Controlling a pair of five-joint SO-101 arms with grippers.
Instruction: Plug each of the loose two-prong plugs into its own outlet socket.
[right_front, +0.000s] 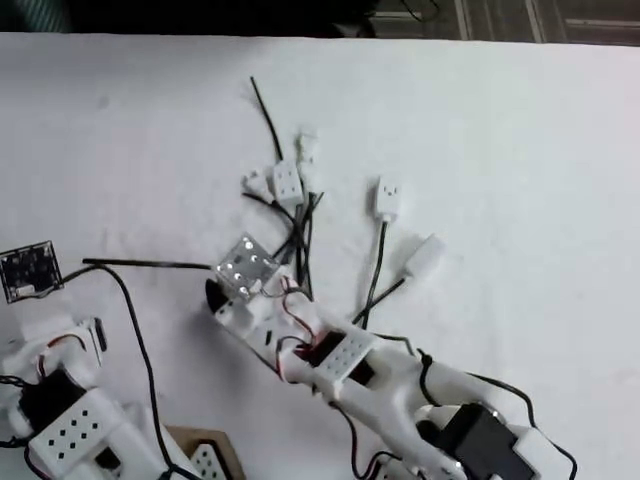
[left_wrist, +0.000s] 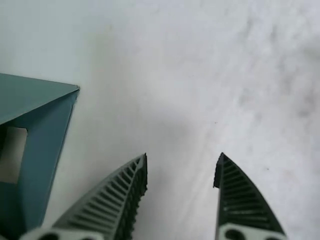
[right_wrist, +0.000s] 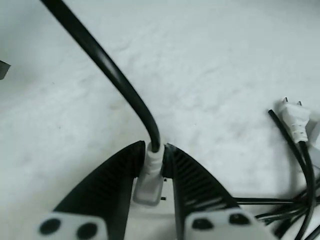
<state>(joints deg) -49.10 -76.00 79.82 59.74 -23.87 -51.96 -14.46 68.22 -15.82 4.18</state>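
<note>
My right gripper (right_wrist: 152, 172) is shut on a white two-prong plug (right_wrist: 149, 175), whose black cable (right_wrist: 107, 67) runs away over the white table. In the high view this gripper (right_front: 217, 293) sits left of the table's middle, and the cable (right_front: 150, 264) leads off to the left. Two white outlet sockets (right_front: 288, 182) (right_front: 388, 198) lie farther back, a third (right_front: 425, 256) to their right. Loose white plugs (right_front: 258, 182) (right_front: 305, 148) rest beside the first socket; another plug (right_wrist: 293, 115) shows in the right wrist view. My left gripper (left_wrist: 181, 170) stands open over bare table.
A tangle of black cables (right_front: 300, 235) lies between the sockets and my right arm. A small black board (right_front: 30, 270) sits at the left edge. A brown block (right_front: 205, 450) lies at the front, and a box corner (left_wrist: 37, 130) is beside my left gripper.
</note>
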